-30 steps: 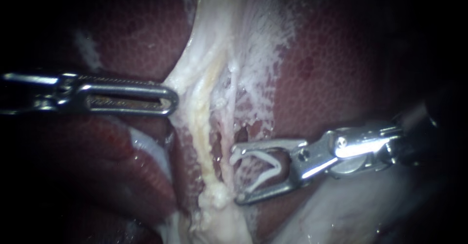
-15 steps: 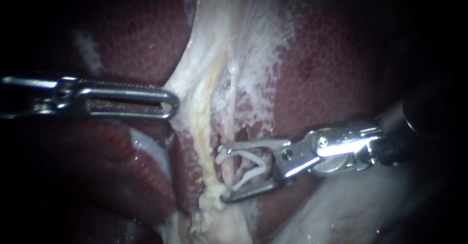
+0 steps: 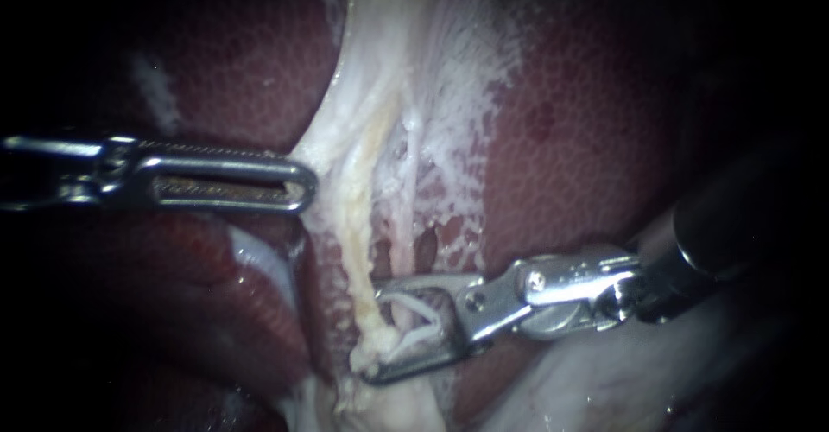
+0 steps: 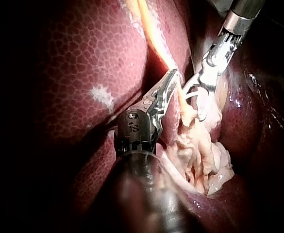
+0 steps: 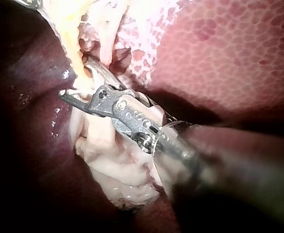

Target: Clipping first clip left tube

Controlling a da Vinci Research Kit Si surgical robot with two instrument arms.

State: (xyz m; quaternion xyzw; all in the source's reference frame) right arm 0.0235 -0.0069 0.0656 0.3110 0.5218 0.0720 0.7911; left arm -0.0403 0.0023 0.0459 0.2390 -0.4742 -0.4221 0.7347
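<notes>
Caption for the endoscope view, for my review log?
The right instrument, carrying an open clip, reaches the yellowish tube; left instrument rests against pale tissue.

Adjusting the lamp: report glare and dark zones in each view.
Endoscope view: glare on the right instrument, corners black, clip well lit. Left wrist view: shaft of the left instrument in shadow, wet glints on the liver. Right wrist view: dark edges around the pale tissue.

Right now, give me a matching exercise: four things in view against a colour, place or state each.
1 left instrument
2 right instrument
3 clip
4 liver

A dark red, mottled
B white, held between jaws
C tip at the pale tissue edge
D jaws astride the yellowish tube

Pairs: 1-C, 2-D, 3-B, 4-A
</notes>
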